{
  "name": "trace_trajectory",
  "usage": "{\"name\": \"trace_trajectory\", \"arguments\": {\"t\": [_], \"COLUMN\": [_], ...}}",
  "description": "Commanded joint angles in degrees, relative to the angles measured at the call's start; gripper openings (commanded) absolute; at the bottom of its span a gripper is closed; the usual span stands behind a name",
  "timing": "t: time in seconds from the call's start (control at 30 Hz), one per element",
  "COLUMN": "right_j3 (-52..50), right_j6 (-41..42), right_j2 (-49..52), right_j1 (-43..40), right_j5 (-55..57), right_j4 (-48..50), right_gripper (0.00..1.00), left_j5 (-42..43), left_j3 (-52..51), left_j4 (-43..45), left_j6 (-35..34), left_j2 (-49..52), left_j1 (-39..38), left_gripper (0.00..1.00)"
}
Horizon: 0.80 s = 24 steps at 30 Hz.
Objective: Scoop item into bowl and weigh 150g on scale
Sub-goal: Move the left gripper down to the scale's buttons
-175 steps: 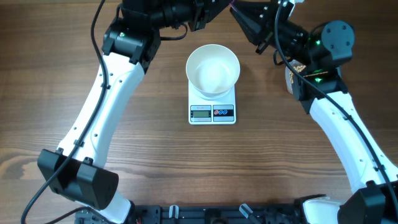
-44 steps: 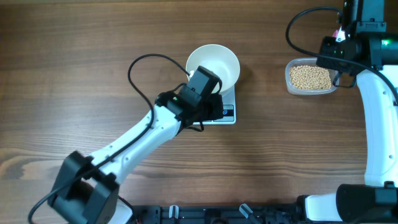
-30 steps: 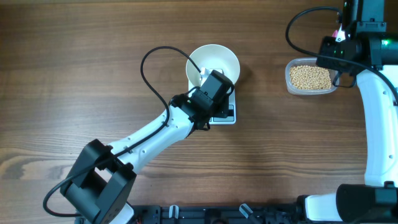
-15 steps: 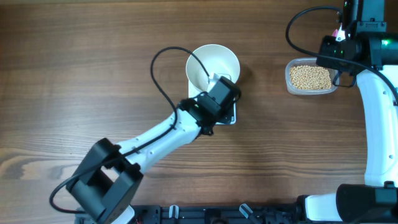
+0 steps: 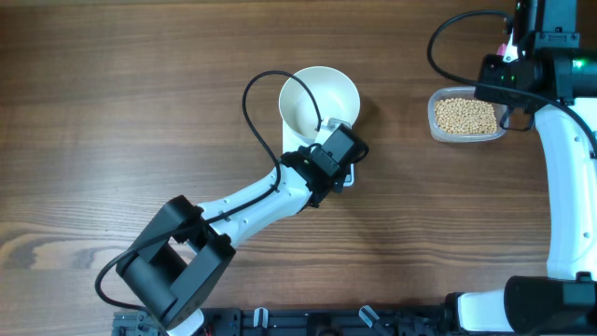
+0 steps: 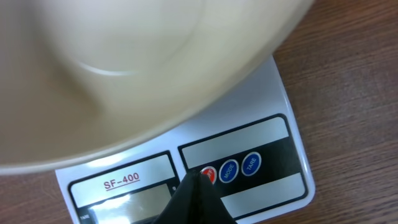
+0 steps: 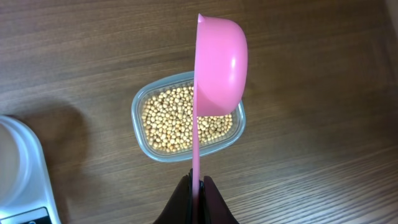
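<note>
My left claw (image 6: 198,180), fingers pressed together into a single dark point, comes down on the front panel of the scale (image 6: 280,99), its tip at the edge of the red button (image 6: 209,175), the leftmost of three; whether it is truly pressing I cannot tell. The white bowl (image 6: 124,62) sits on the scale's platform just behind that panel, and it looks empty. The display (image 6: 124,208) beside the buttons is too cut off to read. Well off to the scale's right, on the wooden surface (image 5: 140,93), stands the clear tub (image 7: 135,118) with the beans (image 7: 168,124), none of them yet moved to the bowl. My right claw (image 7: 198,182) hangs over that tub, pinching the thin handle of the pink scoop (image 7: 217,68); the handle runs straight out from the claw, and the cup is turned on edge with its rounded back away from the scale. The beans lie directly below the cup, so the right arm is the one placed to dig in, and I judge it must roll the scoop's mouth downward before dipping, then carry the load leftward to the bowl on the scale, once the left arm has cleared out of the way
</note>
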Motion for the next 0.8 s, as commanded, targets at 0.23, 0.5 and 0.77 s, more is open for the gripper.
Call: {"name": "trace_trajectory", "arguments": {"t": [0.23,0.5,0.77], "right_j3": [-0.17,-0.17,-0.17], "right_j6": [-1.6,-2.47,-3.1], "right_j2": [0.44,0.44,0.44], "right_j1": [0.09,0.09,0.09], "right_j5": [0.87,1.11,1.11], "right_j4": [-0.33,-1.6,-2.05], "right_gripper": [0.04,0.04,0.04], "left_j5": [5.57,10.43,13.7], "left_j3": [-0.55,-0.55,-0.59], "left_j4": [0.57,-1.2,-8.39], "left_j6": [7.37,7.34,7.37], "left_j2": [0.44,-2.01,-8.09], "left_j1": [0.79,1.03,2.75], "left_gripper": [0.04,0.04,0.04]}}
